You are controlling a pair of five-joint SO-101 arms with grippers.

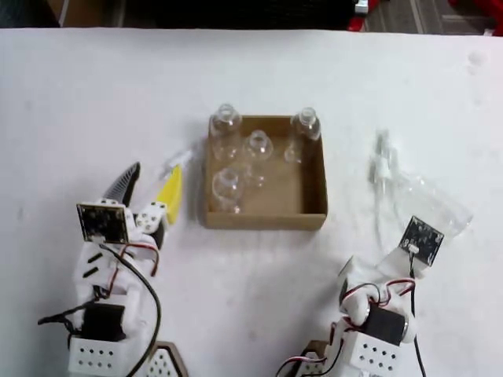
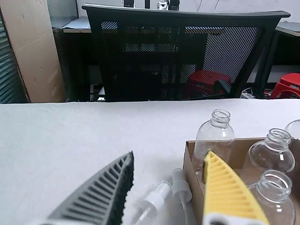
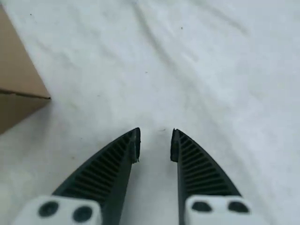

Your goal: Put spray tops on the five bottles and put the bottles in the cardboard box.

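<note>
The white table (image 1: 94, 94) carries the cardboard box (image 1: 263, 221) at its middle. Four bottles (image 1: 226, 184) stand upright inside it, necks bare. The fifth bottle (image 1: 440, 206) lies on its side at the box's 3 o'clock, well apart from it, with its long axis running roughly from 10 to 4 o'clock.

The left gripper (image 1: 156, 168) sits just off the box's 9 o'clock wall. Its grey and yellow jaws are spread wide with nothing grasped. Two spray tops lie on the table between those jaws, just ahead of the tips at about 1 o'clock and close to the box wall. One tube slants across the gap rather than along it. There are two heads lying together there.

The right gripper (image 3: 155, 131) points down at bare table, its jaws a little parted and gripping nothing. A third spray top (image 1: 383, 161) lies between the box and the fallen bottle.

The left arm is plainly nearer to the first two tops, so the pick looks to be its job.
</note>
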